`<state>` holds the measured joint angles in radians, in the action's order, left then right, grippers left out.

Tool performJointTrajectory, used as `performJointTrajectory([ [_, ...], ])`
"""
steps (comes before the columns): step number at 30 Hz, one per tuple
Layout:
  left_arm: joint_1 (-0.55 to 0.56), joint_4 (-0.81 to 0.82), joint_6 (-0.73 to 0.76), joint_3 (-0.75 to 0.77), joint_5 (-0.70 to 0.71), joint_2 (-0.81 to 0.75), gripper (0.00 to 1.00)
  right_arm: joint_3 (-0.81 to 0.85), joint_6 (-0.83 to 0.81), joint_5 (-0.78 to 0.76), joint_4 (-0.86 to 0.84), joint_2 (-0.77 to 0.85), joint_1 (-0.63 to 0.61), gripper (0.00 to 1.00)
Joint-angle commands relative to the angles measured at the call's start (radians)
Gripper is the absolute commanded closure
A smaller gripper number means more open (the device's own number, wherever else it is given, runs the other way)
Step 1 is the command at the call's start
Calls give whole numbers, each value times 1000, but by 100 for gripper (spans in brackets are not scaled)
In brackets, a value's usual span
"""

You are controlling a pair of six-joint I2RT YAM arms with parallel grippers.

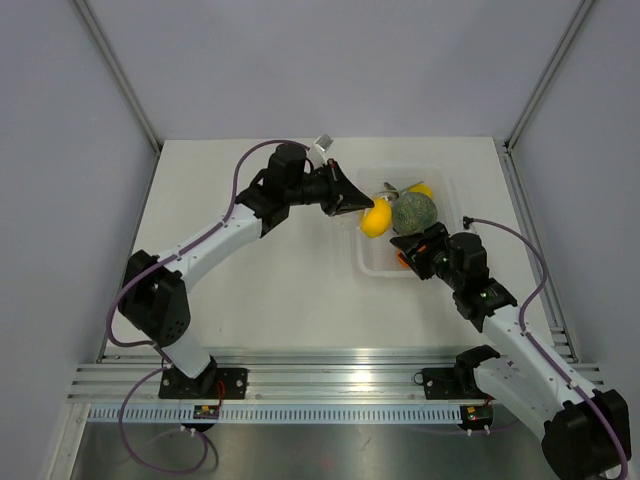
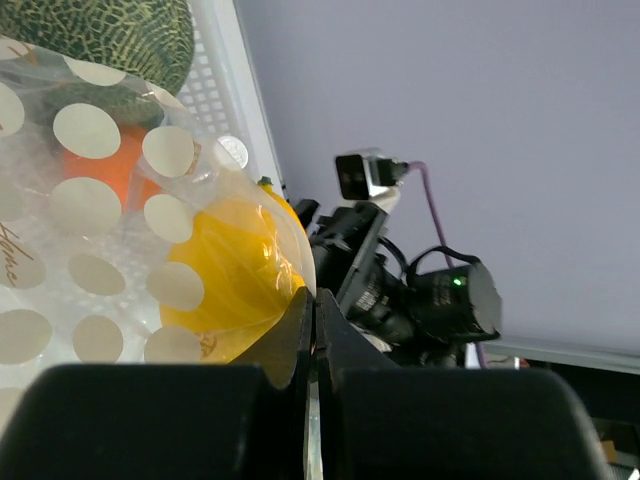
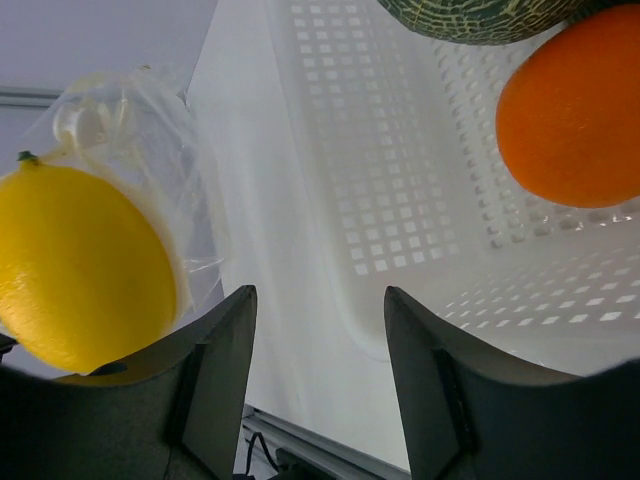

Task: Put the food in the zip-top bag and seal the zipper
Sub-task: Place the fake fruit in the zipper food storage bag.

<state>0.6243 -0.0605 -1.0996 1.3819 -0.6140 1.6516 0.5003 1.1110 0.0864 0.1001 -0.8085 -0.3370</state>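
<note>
**A:** Left gripper (image 1: pixel 354 208), what was it doing?

**B:** It sat at the centre of the top view. Its fingers (image 2: pixel 282 350) were pressed together, pinching an edge of the zip-top bag (image 2: pixel 90 230), which was clear film with white dots.

**A:** And the lemon (image 1: pixel 376 219)?

**B:** Just right of those fingertips, touching the bag. In the left wrist view it showed through the dotted film, right above the pinch. In the right wrist view it filled the lower left, with its near face bare and film wrapped round its upper edge. I couldn't tell how far in it was.

**A:** Was it over the tray (image 1: pixel 372 258)?

**B:** It was at the tray's left rim in the top view. I couldn't tell if it was touching.

**A:** What was in the tray?

**B:** A grey-green melon (image 1: pixel 413 212) at the middle and a second yellow piece (image 1: pixel 423 190) up behind it. An orange (image 3: pixel 575 110) was at the near end, apart from the lemon.

**A:** Right gripper (image 3: pixel 318 296)?

**B:** It was right of centre in the top view, over the tray's near end. Its fingers were apart with nothing between them, only the tray's white rim and the table. The lemon was off past the left finger, and the orange was at the upper right.
</note>
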Motion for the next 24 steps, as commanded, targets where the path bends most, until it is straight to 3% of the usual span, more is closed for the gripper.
performJointTrajectory([
  [1,-17,129,-83,-20,-67,-68,100,-3,39,68,-181,-32,10,38],
  [8,-38,307,-213,-86,-113,-76,100,1,53,87,-252,-64,10,35],
  [16,-40,390,-276,-124,-128,-69,100,34,33,121,-299,-152,10,36],
  [24,-48,444,-299,-173,-133,-70,100,29,39,127,-340,-132,9,36],
])
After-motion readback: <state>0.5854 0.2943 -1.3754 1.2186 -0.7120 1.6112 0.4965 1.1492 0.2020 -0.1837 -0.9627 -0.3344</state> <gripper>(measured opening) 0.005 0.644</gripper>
